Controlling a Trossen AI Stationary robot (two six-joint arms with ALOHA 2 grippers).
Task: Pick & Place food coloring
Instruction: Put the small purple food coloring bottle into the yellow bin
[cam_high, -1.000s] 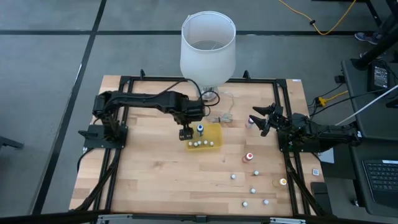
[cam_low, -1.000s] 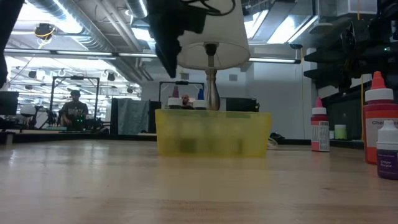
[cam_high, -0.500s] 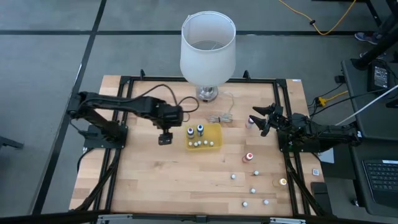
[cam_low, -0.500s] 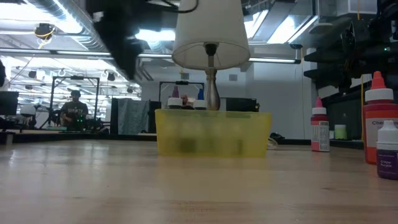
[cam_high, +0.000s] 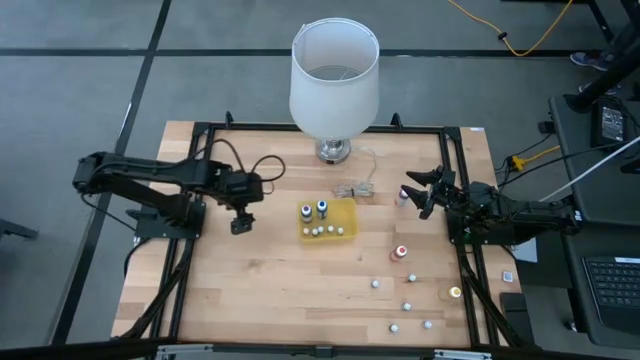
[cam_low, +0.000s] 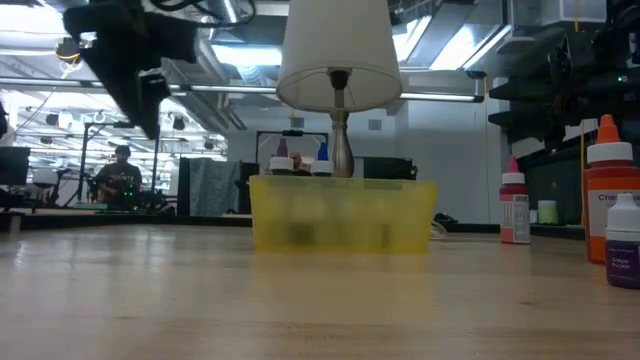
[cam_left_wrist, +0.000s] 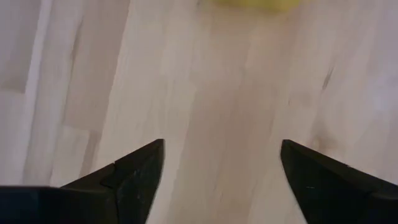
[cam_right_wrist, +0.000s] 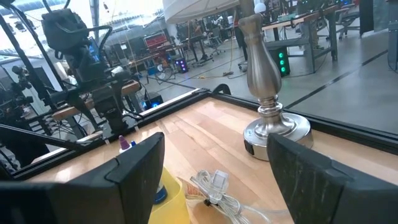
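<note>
From above, the left gripper hangs over bare table left of the tray, fingers spread and empty; its wrist view confirms wide-apart fingers over plain wood, with only a yellow sliver of the tray at the edge. The low view shows what the top view cannot: that gripper is raised well clear of the wood.

The tray holds several bottles: two taller ones, one blue-capped, and about five small white caps in a row. From table height only a few caps peek above the tray's wall, just in front of the lamp.

A second ago the left gripper stood at the tray's left edge; it has since drawn back leftward, and the arm has folded toward its base. The bottles and the right arm have not shifted.

The cable lies between lamp and tray. The right gripper waits at the right edge, jaws apart and holding nothing; a pale bottle seems to stand just under it, though the fingers partly hide it. Loose bottles dot the right front of the table. A person sits far behind.
</note>
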